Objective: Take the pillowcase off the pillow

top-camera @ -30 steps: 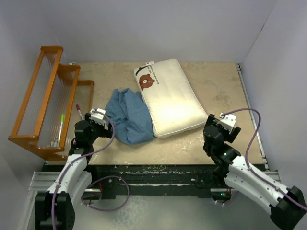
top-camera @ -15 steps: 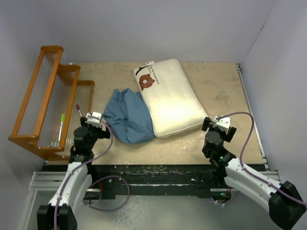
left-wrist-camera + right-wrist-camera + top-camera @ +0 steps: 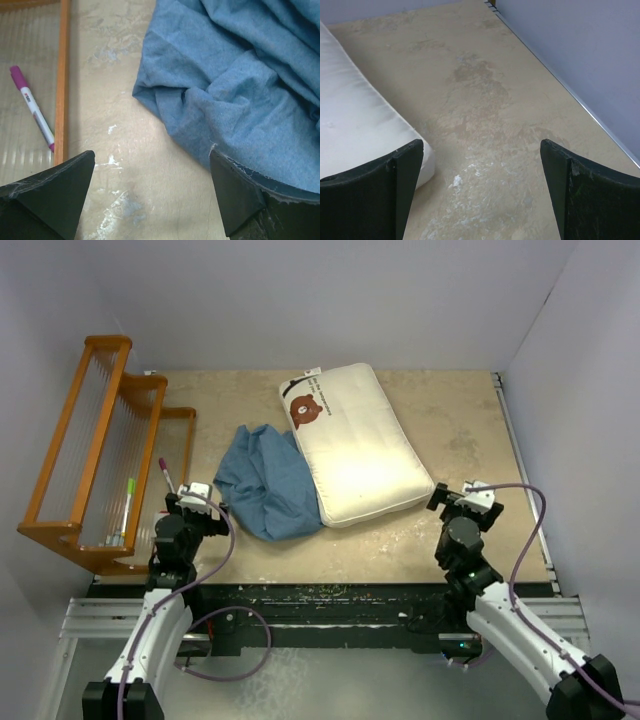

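Figure: Scuffed beige table (image 3: 450,430) enclosed by pale walls (image 3: 300,300). The pillow (image 3: 355,445) lies bare at centre, and the pillowcase (image 3: 270,485) lies crumpled against its left side, fully off. The left gripper (image 3: 150,170) and right gripper (image 3: 480,160) flank the pillow's near end, jaws spread wide, holding nothing.

I count one pillow (image 3: 355,445), one pillowcase (image 3: 268,485) and one wooden rack (image 3: 95,445). Two pens: a purple pen (image 3: 32,107), a green pen (image 3: 128,507). Two grippers: left gripper (image 3: 151,155), right gripper (image 3: 481,145).
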`<control>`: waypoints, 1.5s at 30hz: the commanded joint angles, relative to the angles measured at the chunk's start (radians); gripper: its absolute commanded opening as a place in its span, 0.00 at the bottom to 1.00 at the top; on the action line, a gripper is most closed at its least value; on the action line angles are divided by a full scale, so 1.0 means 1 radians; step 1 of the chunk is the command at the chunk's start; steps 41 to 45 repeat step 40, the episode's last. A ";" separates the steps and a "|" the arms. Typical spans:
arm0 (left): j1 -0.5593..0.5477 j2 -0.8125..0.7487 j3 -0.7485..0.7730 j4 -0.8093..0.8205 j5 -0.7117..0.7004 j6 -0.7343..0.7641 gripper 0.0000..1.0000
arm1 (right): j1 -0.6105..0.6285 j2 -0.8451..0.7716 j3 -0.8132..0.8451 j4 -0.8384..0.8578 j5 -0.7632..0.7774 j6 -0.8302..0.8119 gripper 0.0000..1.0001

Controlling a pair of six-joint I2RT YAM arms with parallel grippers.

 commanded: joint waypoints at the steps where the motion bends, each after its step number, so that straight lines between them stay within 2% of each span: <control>1: 0.003 -0.010 0.033 0.064 -0.023 -0.025 0.99 | -0.009 -0.115 -0.030 -0.015 -0.119 -0.025 1.00; 6: 0.002 -0.013 0.030 0.063 -0.023 -0.027 0.99 | -0.027 -0.264 -0.061 -0.072 -0.193 -0.043 1.00; 9: 0.003 -0.012 0.032 0.063 -0.023 -0.026 0.99 | -0.027 -0.318 -0.112 -0.032 -0.208 -0.075 1.00; 13: 0.002 -0.013 0.031 0.064 -0.023 -0.026 0.99 | -0.027 -0.241 -0.097 -0.014 -0.182 -0.048 1.00; 19: 0.002 -0.010 0.031 0.064 -0.023 -0.026 0.99 | -0.027 -0.363 -0.106 -0.096 -0.226 -0.076 1.00; 26: 0.002 -0.012 0.031 0.064 -0.022 -0.027 0.99 | -0.027 -0.313 -0.102 -0.063 -0.223 -0.066 1.00; 45: 0.002 -0.010 0.032 0.066 -0.026 -0.026 0.99 | -0.027 -0.328 -0.103 -0.073 -0.221 -0.066 1.00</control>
